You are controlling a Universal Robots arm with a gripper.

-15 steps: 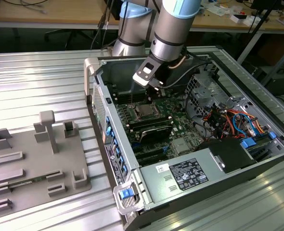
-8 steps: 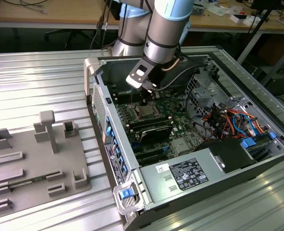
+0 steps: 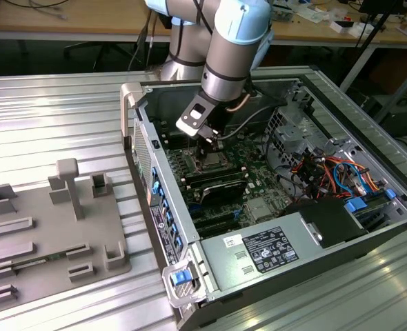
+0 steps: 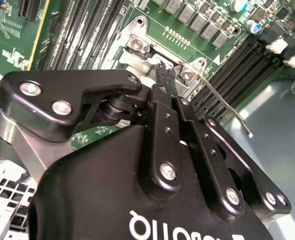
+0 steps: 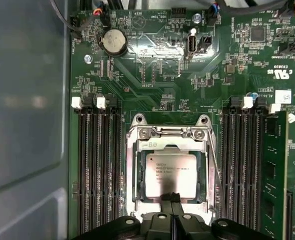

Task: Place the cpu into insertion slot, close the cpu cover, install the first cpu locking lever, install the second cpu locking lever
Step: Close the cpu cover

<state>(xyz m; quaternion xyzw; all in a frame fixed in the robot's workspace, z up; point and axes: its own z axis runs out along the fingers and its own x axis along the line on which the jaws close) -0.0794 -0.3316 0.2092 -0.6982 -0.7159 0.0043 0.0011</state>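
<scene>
The cpu [image 5: 170, 175], a silvery square chip, lies in the insertion slot on the green motherboard [image 5: 152, 75]. The cpu cover [image 5: 136, 170], a thin metal frame, lies flat around it. My gripper [image 5: 171, 198] is shut, its two black fingertips pressed together at the cover's edge next to the cpu. In the second wrist view the fingers [image 4: 163, 80] point down at the socket's corner. A thin locking lever [image 4: 225, 107] sticks out free beside the socket, also seen as the lever [image 5: 215, 165] along the cover's side. In the exterior view the gripper [image 3: 209, 143] hangs just over the socket [image 3: 205, 163].
The open computer case [image 3: 141, 131] lies on a ribbed metal table. Memory slots [image 5: 95, 165] flank the socket on both sides. A power supply [image 3: 259, 252] with a white label and cable bundles [image 3: 328, 172] fill the exterior view's right. A grey fixture plate [image 3: 52, 234] sits at its left.
</scene>
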